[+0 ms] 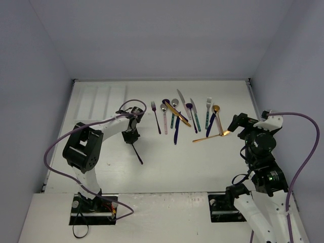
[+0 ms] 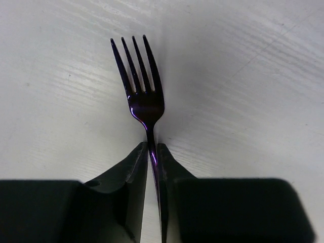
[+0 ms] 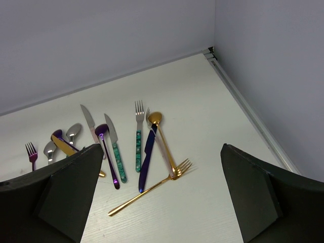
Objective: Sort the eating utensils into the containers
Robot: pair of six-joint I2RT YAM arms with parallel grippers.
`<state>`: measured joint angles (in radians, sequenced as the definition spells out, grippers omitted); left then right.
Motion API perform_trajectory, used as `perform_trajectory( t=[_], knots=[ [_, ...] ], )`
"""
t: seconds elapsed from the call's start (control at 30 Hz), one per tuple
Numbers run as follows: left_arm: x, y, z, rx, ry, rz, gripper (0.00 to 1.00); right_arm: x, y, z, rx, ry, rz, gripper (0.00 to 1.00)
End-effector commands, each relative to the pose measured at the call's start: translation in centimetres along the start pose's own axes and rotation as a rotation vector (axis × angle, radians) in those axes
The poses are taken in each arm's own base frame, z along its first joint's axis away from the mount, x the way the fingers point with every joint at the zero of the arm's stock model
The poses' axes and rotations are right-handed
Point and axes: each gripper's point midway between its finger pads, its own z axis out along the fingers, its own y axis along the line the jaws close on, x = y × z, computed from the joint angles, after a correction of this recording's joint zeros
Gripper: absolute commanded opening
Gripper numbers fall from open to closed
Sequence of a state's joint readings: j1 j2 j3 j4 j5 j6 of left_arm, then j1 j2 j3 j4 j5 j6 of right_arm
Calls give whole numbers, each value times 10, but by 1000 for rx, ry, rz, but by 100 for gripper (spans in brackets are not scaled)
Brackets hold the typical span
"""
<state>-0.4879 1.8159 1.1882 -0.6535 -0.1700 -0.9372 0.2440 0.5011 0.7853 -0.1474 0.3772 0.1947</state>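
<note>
Left wrist, purple fork point(image 2: 145, 98) pinched between left gripper point(image 2: 152, 148) fingers point(image 2: 133, 173), tines forward

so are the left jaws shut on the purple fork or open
Shut on it: in the left wrist view the left gripper has its jaws pressed against both sides of the purple fork.

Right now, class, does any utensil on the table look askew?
Yes: the gold fork lies almost crosswise at the near side of the row's right end, while its neighbours lie roughly parallel. A gold knife also slants across several others.
</note>
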Motion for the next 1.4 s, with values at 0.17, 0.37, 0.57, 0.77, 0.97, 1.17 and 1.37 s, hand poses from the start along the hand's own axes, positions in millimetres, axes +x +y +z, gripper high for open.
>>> perform_trajectory(
  t=[0.17, 0.37, 0.57, 0.77, 0.97, 1.17, 1.37],
  knots=[
    [-27, 4, -47, 111, -126, -65, 0, -26, 7, 0, -15, -67, 42, 100],
    [-77, 27, -117, 173, -303, 43, 0, -31, 10, -1, -30, -71, 45, 100],
    [-153, 87, -162, 126, -466, 143, 0, -29, 14, 1, -49, -56, 24, 100],
    [-248, 122, -179, -7, -607, 329, 0, -20, 24, 3, -104, -28, 8, 100],
    [-324, 138, -154, -66, -679, 463, 0, -10, 36, 6, -166, 12, -19, 100],
    [-382, 155, -121, -71, -697, 442, 0, -7, 45, 8, -203, 33, -48, 100],
    [-389, 149, -48, -58, -612, 447, 0, 13, 47, 14, -211, 86, -70, 100]
  ],
)
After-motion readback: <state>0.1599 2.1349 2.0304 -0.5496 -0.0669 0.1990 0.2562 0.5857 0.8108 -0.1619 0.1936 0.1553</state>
